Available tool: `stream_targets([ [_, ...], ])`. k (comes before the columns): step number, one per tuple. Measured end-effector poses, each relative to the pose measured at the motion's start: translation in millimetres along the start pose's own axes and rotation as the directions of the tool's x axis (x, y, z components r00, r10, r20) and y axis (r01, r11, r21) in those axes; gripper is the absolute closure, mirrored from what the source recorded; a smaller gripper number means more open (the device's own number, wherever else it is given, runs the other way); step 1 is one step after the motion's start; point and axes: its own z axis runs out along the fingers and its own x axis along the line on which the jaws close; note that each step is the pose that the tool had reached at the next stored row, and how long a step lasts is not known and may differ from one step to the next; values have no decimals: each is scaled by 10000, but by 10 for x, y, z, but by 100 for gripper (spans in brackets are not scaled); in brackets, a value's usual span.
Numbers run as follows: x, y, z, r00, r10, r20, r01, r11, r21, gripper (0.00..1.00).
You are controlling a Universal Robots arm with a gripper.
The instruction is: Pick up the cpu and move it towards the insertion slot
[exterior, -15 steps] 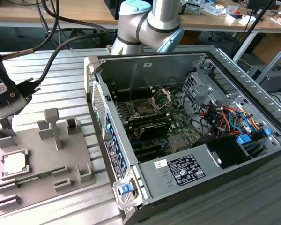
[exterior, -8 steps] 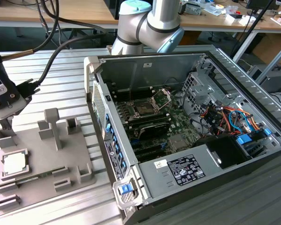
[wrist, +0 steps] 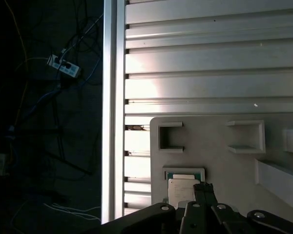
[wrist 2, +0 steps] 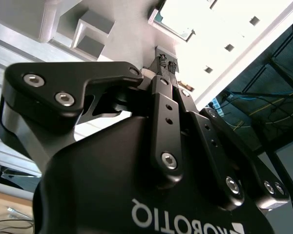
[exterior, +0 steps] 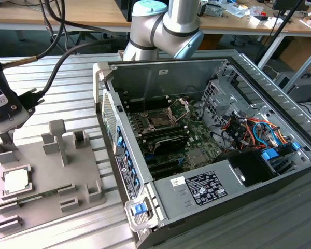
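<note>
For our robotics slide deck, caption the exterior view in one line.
The gripper hangs near the cpu in its grey holder; the insertion slot sits in the open computer case.

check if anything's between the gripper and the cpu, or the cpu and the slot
Nothing visible between gripper and cpu. Toward the slot, the fixture's posts and the case wall stand in between.
</note>
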Motion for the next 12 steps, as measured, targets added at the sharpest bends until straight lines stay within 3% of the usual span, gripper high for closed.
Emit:
stream_targets([
  [12, 4, -1, 29, 10000, 0, -1, 0, 10000, 0, 89],
])
